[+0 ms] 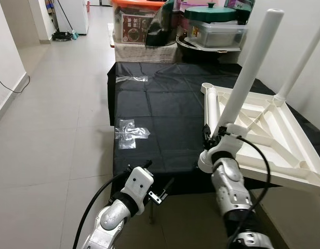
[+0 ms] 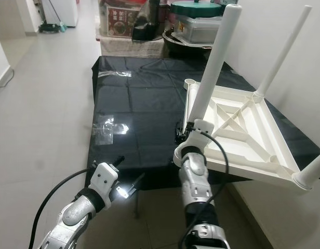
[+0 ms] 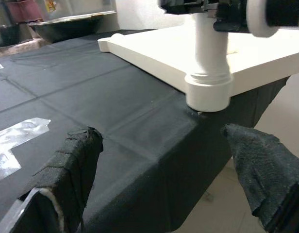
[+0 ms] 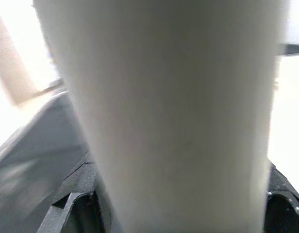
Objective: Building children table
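A white plastic table top (image 1: 274, 129) lies upside down on the black-covered table (image 1: 160, 109), its near corner over the front edge. A long white leg (image 1: 248, 72) rises tilted from that corner's socket (image 3: 207, 92). My right gripper (image 1: 214, 136) is shut on this leg just above the socket, and the leg (image 4: 178, 116) sits close between its fingers. A second leg (image 1: 300, 57) stands at the far corner, a third leg (image 2: 313, 171) juts out at the right, and another leg (image 1: 211, 106) lies on the top. My left gripper (image 3: 161, 165) hangs open at the table's front edge, holding nothing.
Patches of clear tape (image 1: 130, 132) stick to the black cover. Storage boxes (image 1: 144, 26) and a lidded pot (image 1: 212, 26) crowd the far end. A white wall runs close along the right. Tiled floor (image 1: 56, 129) spreads to the left.
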{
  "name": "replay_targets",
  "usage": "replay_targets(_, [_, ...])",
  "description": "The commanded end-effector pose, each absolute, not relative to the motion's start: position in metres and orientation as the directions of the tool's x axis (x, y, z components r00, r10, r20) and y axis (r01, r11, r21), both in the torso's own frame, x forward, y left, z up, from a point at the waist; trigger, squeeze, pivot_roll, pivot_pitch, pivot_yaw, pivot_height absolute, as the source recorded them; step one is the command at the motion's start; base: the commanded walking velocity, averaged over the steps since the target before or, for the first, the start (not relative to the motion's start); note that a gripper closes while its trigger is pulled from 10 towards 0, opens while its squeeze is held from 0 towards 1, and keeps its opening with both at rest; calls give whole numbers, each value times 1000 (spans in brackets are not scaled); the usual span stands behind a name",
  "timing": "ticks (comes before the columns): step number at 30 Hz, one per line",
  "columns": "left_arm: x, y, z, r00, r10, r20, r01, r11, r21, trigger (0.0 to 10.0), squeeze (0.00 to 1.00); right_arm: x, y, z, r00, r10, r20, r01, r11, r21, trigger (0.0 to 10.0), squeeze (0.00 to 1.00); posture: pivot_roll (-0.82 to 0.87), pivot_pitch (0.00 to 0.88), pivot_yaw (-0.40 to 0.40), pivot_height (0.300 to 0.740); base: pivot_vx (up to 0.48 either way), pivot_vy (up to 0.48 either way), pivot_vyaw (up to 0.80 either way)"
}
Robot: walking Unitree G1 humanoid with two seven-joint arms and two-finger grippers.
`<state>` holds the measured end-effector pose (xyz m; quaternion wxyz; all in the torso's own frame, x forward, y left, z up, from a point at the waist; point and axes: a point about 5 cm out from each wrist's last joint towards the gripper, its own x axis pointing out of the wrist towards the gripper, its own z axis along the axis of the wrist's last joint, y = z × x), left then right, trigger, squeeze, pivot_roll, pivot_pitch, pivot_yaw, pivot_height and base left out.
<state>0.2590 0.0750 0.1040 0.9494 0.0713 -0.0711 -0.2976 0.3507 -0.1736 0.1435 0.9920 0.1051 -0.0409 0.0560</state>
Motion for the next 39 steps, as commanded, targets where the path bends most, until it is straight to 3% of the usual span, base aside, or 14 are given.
replay_targets(1, [258,74,100,808,-584,78,565,806,176,10000,0,348,-167,140,937,342,67,-349,917,191,10000,0,128,0,-93,740,0,0,0])
replay_targets(4, [259,74,100,807,-585,77,567,805,176,10000,0,346,-171,140,897,440,51,-442,882,165,10000,0,128,0,-93,740,0,0,0])
replay_targets(8, [260,73,100,806,-587,75,568,803,179,10000,0,343,-175,147,692,721,-43,-717,693,82,10000,0,137,0,-99,740,0,0,0])
replay_targets(11, [260,73,100,807,-586,75,567,804,180,10000,0,343,-173,148,669,742,-46,-737,670,88,10000,0,137,0,-99,740,0,0,0])
replay_targets(12, [261,72,101,808,-584,77,565,805,182,10000,0,342,-161,149,580,813,-45,-806,582,108,10000,0,145,0,-105,740,0,0,0])
replay_targets(21, [261,72,102,810,-580,82,560,808,183,10000,0,338,-125,144,392,918,-66,-909,397,123,10000,0,154,0,-112,740,0,0,0])
replay_targets(22, [261,72,102,810,-580,82,560,808,183,10000,0,339,-124,142,401,913,-77,-905,408,124,4039,0,154,0,-112,740,0,0,0])
replay_targets(25, [261,72,102,811,-580,82,560,808,183,10000,0,340,-123,140,415,905,-89,-897,424,125,4039,0,154,0,-112,740,0,0,0])
replay_targets(26, [260,72,102,811,-579,82,560,809,182,10000,0,339,-123,138,439,895,-74,-887,445,124,0,0,151,0,-113,740,0,0,0])
replay_targets(30, [260,72,102,810,-580,83,560,809,180,10000,0,342,-127,138,532,845,-55,-838,534,111,0,0,146,0,-111,740,0,0,0])
replay_targets(33, [260,71,102,811,-579,81,560,809,177,10000,0,357,-141,140,741,670,-39,-664,741,97,0,0,146,0,-111,740,0,0,0])
replay_targets(36, [260,71,102,811,-579,82,560,809,177,10000,0,371,-165,142,939,343,-38,-336,934,125,0,0,143,0,-111,740,0,0,0])
replay_targets(37, [260,72,102,811,-580,81,561,809,176,10000,0,372,-181,140,992,111,-52,-103,985,135,0,0,137,0,-106,740,0,0,0])
replay_targets(39, [260,72,102,810,-581,79,562,808,176,10000,0,366,-202,134,973,-214,-82,223,966,132,0,0,137,0,-106,740,0,0,0])
